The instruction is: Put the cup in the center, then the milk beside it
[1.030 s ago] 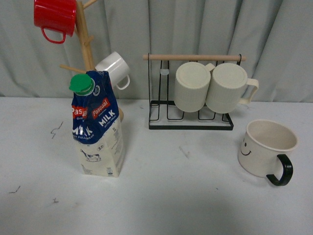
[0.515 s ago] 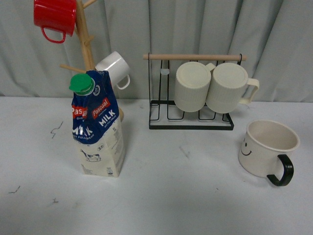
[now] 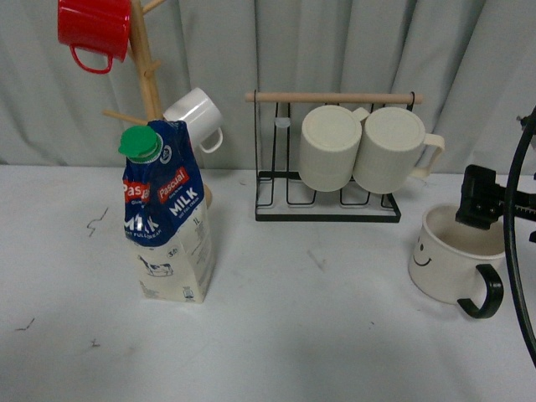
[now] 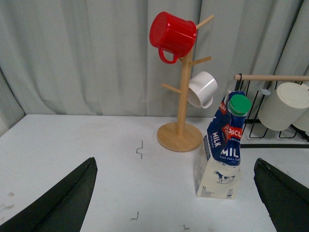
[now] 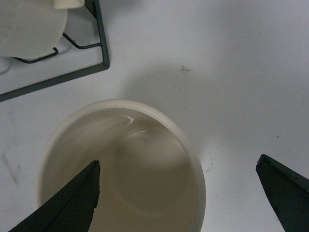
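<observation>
The cup [image 3: 456, 260] sits at the right of the surface [image 3: 318, 335], well apart from the milk [image 3: 167, 218]. The right hand [image 5: 177, 166] hangs over it, spread wide and empty, one finger inside the rim line and one outside, probably to pinch the wall.

The right gripper [image 3: 481, 199] has come into the front view from the 3 o'clock edge, where half a second ago there was only curtain and table. It now hangs over the far rim of the cup [image 3: 444, 264], jaws spread wide, hiding part of that rim. A black cable [image 3: 507, 243] has come with it, curving down the 3 to 4 o'clock edge just beside the cup's handle.
</observation>
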Tool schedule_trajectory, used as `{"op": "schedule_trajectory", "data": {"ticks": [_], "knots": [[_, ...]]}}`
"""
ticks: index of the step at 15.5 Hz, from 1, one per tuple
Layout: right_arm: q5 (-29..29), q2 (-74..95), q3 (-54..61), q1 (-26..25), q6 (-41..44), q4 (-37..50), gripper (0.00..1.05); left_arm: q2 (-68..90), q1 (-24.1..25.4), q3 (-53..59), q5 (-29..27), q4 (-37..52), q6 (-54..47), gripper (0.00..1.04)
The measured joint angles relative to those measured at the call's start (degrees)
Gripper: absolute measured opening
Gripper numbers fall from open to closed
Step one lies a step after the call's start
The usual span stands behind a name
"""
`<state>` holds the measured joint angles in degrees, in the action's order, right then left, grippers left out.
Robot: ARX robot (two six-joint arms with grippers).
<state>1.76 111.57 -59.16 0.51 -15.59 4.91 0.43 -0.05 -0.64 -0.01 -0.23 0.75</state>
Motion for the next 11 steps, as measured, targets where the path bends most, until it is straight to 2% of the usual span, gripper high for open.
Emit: {"op": "schedule_trajectory", "data": {"ticks": [5,6,11], "knots": [[0.42,3.89,-0.68,0.22,-0.07,1.4,0.98,0.0,0.0,0.0,0.0,0.0,0.02,0.98],[0.37,3.91,-0.68,0.22,-0.07,1.86,0.93,0.0,0.0,0.0,0.0,0.0,0.0,0.98],[-0.13,3.78,-0.68,0.17,0.0,1.99,0.35,0.0,0.0,0.0,0.0,0.0,0.02,0.98]]}}
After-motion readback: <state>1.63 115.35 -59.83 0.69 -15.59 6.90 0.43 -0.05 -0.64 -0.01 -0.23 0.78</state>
